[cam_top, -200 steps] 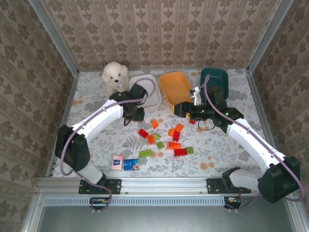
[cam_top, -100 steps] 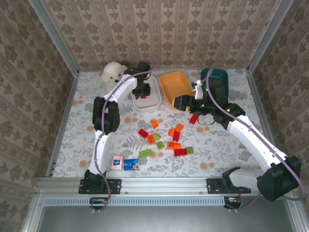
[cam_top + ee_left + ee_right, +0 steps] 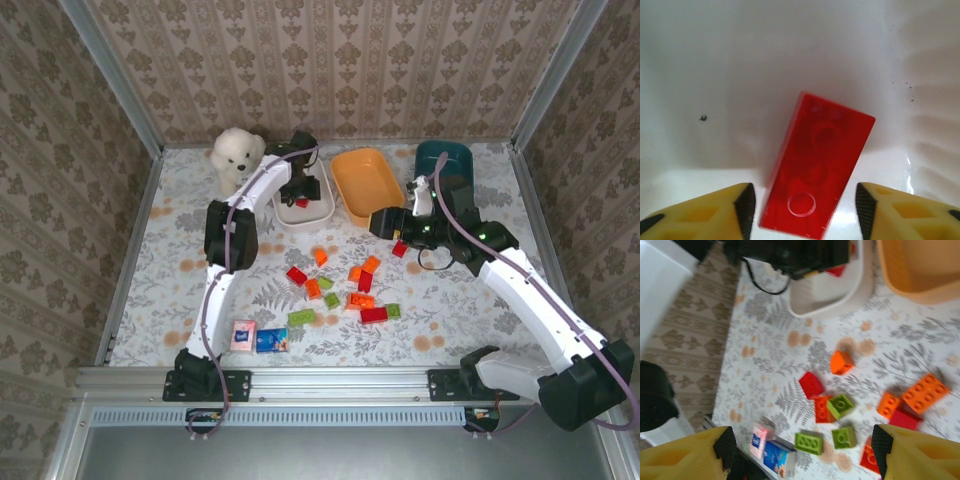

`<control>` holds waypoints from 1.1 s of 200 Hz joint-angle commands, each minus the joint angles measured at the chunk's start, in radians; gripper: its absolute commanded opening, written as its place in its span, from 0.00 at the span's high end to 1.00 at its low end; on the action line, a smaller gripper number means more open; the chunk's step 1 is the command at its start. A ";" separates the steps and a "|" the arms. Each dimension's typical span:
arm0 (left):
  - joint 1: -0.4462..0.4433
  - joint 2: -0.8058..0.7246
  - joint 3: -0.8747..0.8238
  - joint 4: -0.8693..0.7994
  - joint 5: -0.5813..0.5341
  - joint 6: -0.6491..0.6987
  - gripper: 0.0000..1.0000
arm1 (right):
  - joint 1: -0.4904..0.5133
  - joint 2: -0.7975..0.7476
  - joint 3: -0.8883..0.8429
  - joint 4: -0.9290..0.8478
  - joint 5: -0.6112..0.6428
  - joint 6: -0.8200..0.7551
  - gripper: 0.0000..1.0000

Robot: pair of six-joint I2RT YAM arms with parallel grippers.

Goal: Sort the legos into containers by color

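One red brick [image 3: 817, 165] lies flat in the white tray [image 3: 740, 75], between the spread fingers of my left claw [image 3: 802, 207], which stands wide with neither finger touching the brick as far as I can see. My right claw [image 3: 802, 442] hangs wide and empty above the worktop [image 3: 180, 240], just beside the orange tray [image 3: 360, 178], with the teal tray [image 3: 455, 155] behind it. Most of the loose bricks [image 3: 361, 300], red, orange and green, lie scattered mid-worktop, well apart from all three trays.
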 commanded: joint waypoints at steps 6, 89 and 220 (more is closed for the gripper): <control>0.001 -0.067 0.029 -0.010 0.024 -0.015 0.34 | 0.002 0.043 0.027 -0.160 0.097 -0.032 0.26; 0.000 -0.697 -0.663 0.450 0.140 -0.088 0.21 | 0.142 0.482 0.266 -0.457 0.423 0.138 0.32; -0.004 -1.595 -1.546 0.548 0.215 -0.263 0.15 | 0.148 0.778 0.283 -0.260 0.398 0.439 0.39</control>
